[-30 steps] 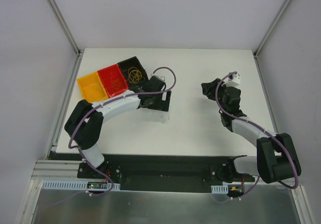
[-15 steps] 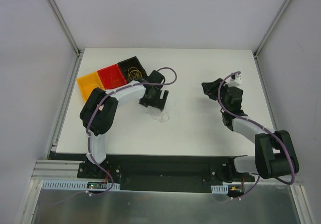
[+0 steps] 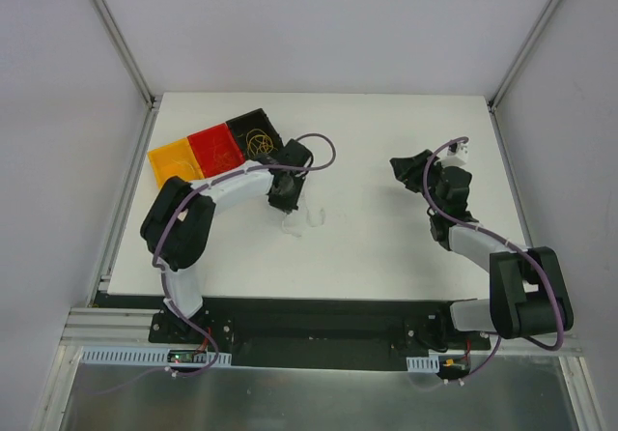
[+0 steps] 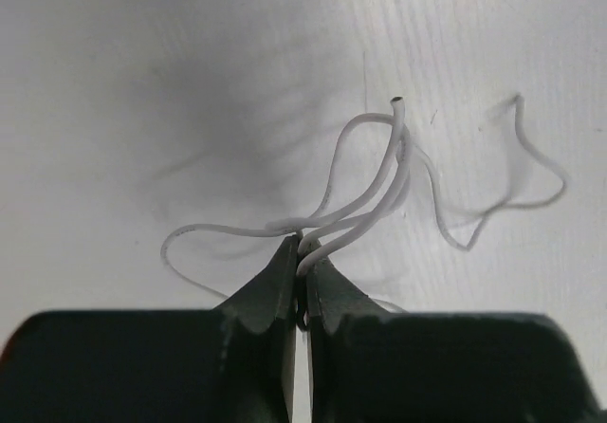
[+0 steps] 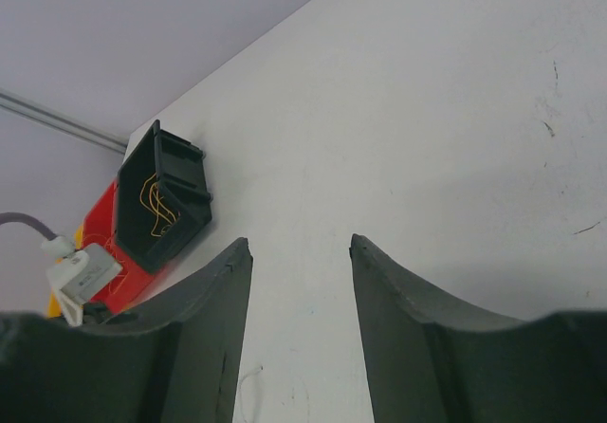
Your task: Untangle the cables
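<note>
Thin white cables (image 4: 379, 181) lie looped and crossed on the white table, seen from above as a faint tangle (image 3: 305, 220). My left gripper (image 4: 303, 248) is shut on two of their strands at the fingertips; from above it (image 3: 283, 195) sits just left of the tangle. More cables, hair-thin and yellow (image 3: 259, 143), lie loosely coiled in the black compartment (image 3: 253, 124). My right gripper (image 5: 301, 241) is open and holds nothing, over bare table at the right (image 3: 406, 170), facing the bins.
Three bins stand in a row at the back left: orange (image 3: 172, 165), red (image 3: 214, 151) and black. The black bin (image 5: 180, 172) also shows in the right wrist view. Purple arm cables (image 3: 323, 151) arc beside the left wrist.
My left gripper went from wide open to shut on the white cables, and its arm folded in while the wrist drew slightly left. The right arm barely moved.
</note>
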